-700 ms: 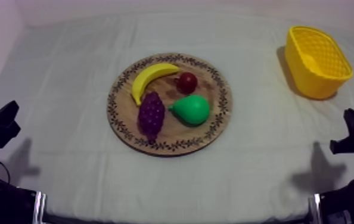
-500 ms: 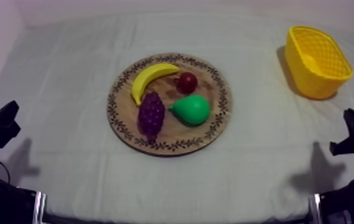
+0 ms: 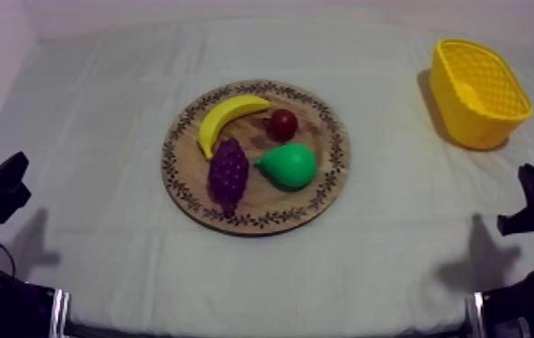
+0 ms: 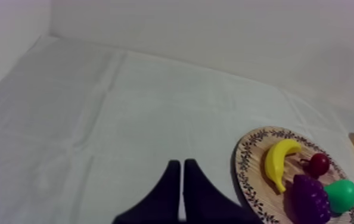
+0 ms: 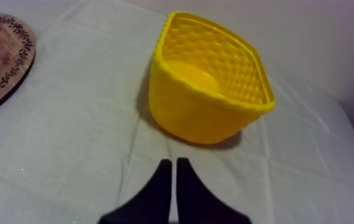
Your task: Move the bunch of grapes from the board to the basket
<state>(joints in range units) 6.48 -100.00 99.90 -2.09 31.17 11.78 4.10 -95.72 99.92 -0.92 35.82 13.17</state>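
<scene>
As the bunch of grapes lies on the wooden board, picking has not begun. Next, the closed, empty left tool or right tool must open and reach.

Creased grey-white cloth over the counter; meets plain pale walls at back and left. Soft, even light; faint shadows near the front edge.

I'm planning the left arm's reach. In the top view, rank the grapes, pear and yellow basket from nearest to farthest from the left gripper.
1. bunch of grapes, on the board's left side.
2. pear, beside the grapes, toward the right.
3. yellow basket, at the table's far right.
</scene>
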